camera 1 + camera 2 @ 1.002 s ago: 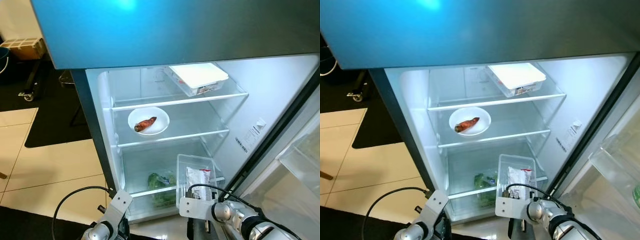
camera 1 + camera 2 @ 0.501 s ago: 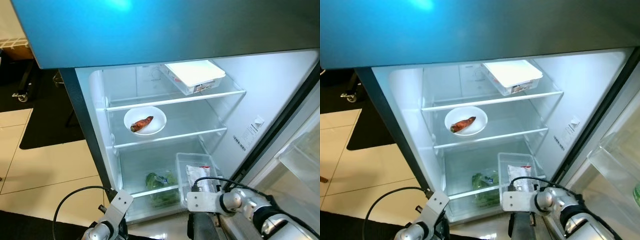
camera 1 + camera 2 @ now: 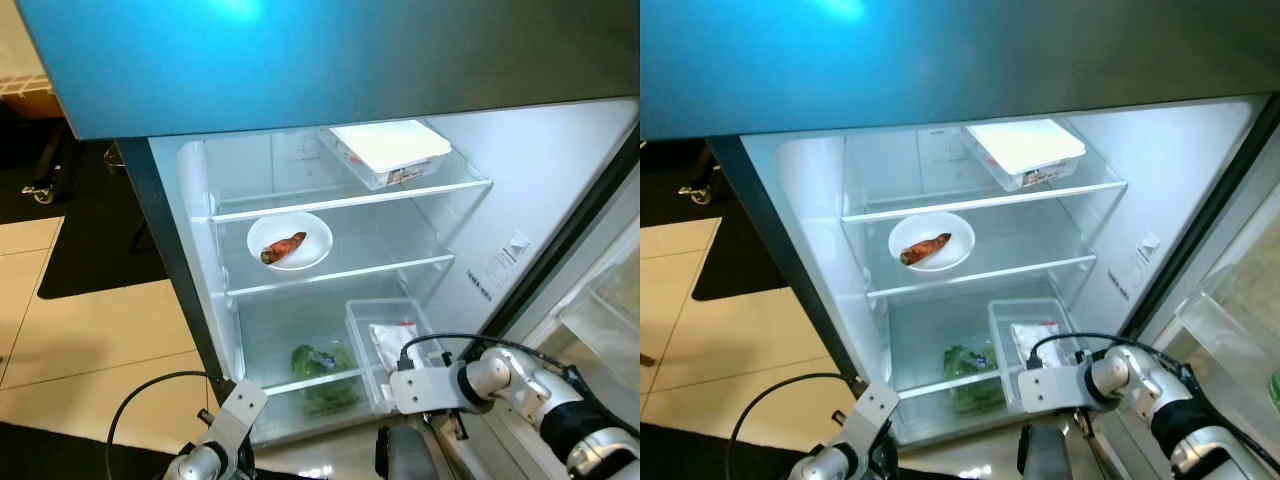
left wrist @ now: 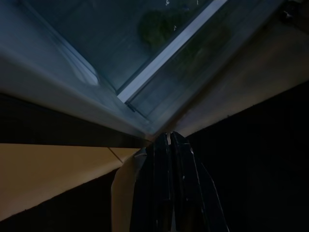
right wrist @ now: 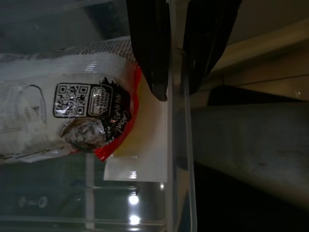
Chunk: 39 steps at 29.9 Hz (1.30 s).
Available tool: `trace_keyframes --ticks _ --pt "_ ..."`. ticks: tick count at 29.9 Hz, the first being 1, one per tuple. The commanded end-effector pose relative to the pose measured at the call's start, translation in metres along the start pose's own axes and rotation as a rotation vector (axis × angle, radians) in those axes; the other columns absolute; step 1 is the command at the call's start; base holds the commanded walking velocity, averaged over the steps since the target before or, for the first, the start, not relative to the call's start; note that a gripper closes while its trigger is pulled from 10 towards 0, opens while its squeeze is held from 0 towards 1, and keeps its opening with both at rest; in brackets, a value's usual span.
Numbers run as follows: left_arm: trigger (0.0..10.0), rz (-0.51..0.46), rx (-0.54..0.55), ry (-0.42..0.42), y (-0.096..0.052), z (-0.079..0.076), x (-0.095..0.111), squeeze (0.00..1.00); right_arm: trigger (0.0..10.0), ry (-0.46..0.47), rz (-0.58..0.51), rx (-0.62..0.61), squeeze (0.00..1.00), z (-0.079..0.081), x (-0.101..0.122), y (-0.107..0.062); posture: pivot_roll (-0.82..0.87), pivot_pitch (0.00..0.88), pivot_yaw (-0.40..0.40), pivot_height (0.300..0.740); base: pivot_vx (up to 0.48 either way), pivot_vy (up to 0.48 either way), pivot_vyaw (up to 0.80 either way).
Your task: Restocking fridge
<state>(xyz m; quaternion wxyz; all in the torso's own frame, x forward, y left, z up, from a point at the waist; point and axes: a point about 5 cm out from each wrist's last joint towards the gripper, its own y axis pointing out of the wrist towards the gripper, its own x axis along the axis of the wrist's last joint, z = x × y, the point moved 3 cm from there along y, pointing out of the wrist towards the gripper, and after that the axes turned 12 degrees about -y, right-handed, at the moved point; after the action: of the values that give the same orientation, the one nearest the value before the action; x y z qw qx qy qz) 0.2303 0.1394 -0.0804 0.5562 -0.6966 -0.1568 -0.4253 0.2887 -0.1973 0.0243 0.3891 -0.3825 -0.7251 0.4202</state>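
Left wrist view is very dark: only the left gripper, fingers pressed together, hanging idle near the fridge's bottom front edge, with a dim green shape behind glass. From the head views the right gripper's fingers are hidden under its wrist plate; the right wrist view shows the right gripper pinching the rim wall of the clear bin, one finger inside, one outside. Bin is held up, jutting out past the front of the lowest glass shelf at the fridge's right side, front edge covered by the right arm. Inside it lies a white packet with QR code and red edge, flat, against the gripped wall. Just left of the bin, a bag of greens, partly seen through the shelf. Middle shelf: white bowl holding one reddish-brown sweet potato. Top shelf: white-lidded tray toward the right, label too small to read. Fridge door open at right, cut off by the frame. Blue-grey upper door blocks everything above.
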Motion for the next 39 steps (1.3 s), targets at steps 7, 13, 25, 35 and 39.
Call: trace_keyframes --ticks 7,13,25,35,39 --pt "10.0 0.023 0.004 0.016 -0.003 0.005 -0.006 0.0 10.0 -0.014 -0.028 -0.008 0.0 -0.011 0.013 -0.03 -0.06 0.0 -0.023 0.557 0.0 0.0 0.0" --pt "10.0 0.023 0.004 0.015 -0.003 0.004 -0.006 0.0 10.0 -0.04 -0.023 -0.016 0.0 -0.018 0.018 -0.051 -0.06 0.0 -0.025 0.557 0.0 0.0 0.0" --pt "10.0 0.011 0.002 0.021 -0.002 0.005 -0.003 0.0 10.0 -0.097 -0.031 -0.05 0.0 -0.031 0.03 -0.097 -0.07 0.0 -0.028 0.557 0.0 0.0 0.0" --pt "10.0 -0.185 -0.026 0.099 0.004 0.001 0.041 0.0 10.0 -0.093 0.015 -0.029 0.0 -0.029 0.021 -0.121 -0.07 0.0 -0.032 0.557 0.0 0.0 0.0" --pt "10.0 -0.259 -0.046 0.145 0.006 -0.003 0.058 0.0 10.0 -0.079 0.022 -0.023 0.0 -0.028 0.02 -0.123 -0.08 0.0 -0.031 0.557 0.0 0.0 0.0"
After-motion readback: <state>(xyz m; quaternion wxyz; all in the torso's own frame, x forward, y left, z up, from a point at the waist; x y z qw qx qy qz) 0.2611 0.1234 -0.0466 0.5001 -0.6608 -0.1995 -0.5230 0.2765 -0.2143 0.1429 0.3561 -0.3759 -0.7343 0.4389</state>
